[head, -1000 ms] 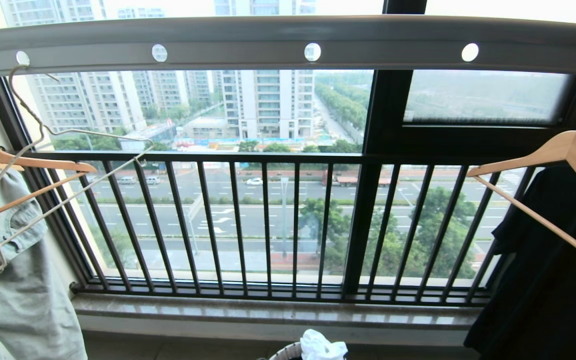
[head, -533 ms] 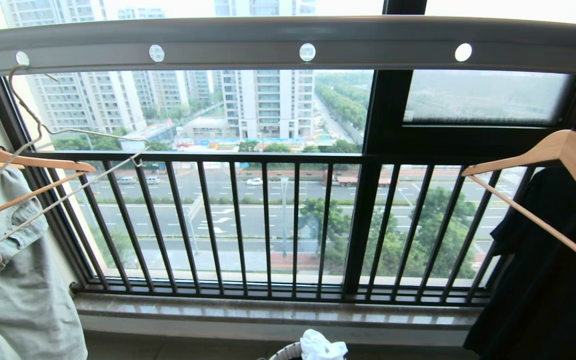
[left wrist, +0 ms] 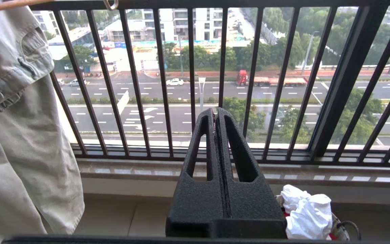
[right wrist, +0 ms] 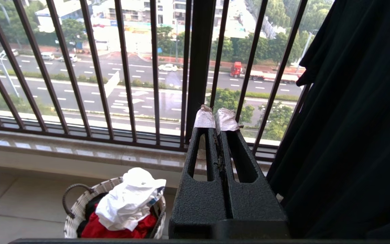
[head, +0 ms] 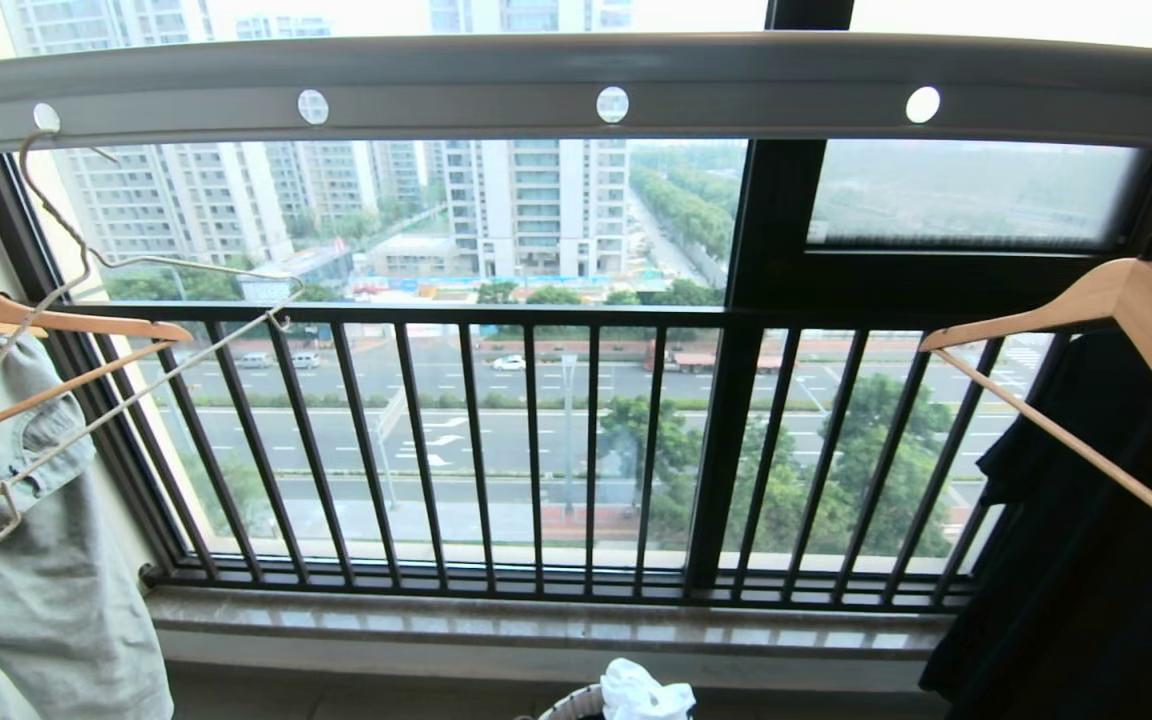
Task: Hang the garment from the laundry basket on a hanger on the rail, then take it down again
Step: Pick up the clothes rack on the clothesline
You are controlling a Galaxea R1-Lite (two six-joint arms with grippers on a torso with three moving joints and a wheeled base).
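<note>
Head view: neither arm is showing. The grey rail is running across the top, the cream wire hanger is hooking into its leftmost hole, empty. Wooden hangers are flanking it: the left one carrying pale trousers, the right one a black shirt. The white T-shirt is barely poking up from the laundry basket at the bottom edge.

Left wrist view: left gripper is rising with jaws pressed together, holding nothing, pointing at the window bars; T-shirt lying low beside it.

Right wrist view: right gripper is likewise closed and empty, tips taped. The T-shirt is sitting crumpled on top of a red garment in the basket.

Probably the very start: pickup not yet begun. Next calls for opening a gripper, reaching down, pinching only white cloth. The red garment underneath and the basket handle could be snagging.
</note>
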